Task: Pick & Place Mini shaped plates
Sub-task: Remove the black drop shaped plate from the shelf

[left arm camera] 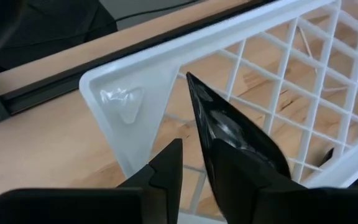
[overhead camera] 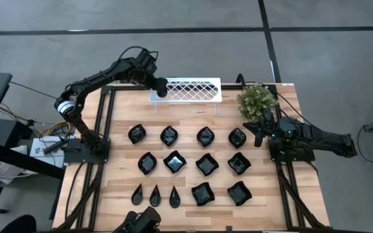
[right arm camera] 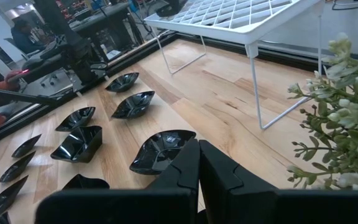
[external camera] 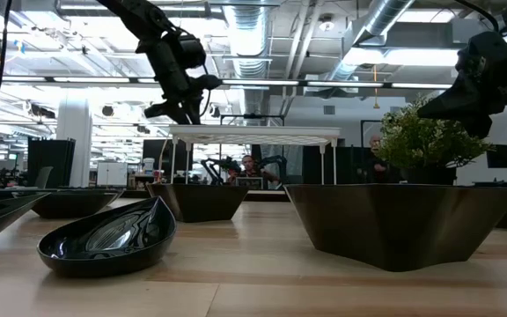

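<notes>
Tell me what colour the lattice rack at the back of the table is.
White; the lattice rack shows best in the high view.

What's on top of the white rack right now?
A small black plate lies on the white rack. The left pincer hangs over its corner, part open around the plate. Bare wooden table shows through the lattice; the arm hides that corner from above.
</notes>
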You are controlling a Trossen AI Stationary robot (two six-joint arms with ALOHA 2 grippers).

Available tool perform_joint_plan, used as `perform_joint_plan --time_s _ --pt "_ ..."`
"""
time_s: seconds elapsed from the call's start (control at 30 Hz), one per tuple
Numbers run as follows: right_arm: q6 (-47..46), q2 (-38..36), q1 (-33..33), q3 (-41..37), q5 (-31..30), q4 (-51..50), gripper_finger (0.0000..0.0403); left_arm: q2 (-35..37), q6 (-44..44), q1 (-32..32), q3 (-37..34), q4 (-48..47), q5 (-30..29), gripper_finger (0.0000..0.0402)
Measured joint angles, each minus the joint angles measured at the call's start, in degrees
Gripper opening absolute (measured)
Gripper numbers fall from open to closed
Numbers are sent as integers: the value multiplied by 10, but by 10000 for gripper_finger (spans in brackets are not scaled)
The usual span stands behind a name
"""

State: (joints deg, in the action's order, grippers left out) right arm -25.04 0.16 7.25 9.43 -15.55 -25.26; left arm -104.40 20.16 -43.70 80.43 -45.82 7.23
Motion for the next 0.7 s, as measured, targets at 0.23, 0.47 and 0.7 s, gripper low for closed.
perform_joint_plan --time_s 0.23,0.47,0.7 --pt "0 0 0 0 -4 0 0 0 0 0 0 0 -4 85" --pt "0 0 0 0 -28 0 0 0 -2 0 0 5 -8 34" --pt "0 0 0 0 -28 0 0 0 -2 0 0 9 -8 13"
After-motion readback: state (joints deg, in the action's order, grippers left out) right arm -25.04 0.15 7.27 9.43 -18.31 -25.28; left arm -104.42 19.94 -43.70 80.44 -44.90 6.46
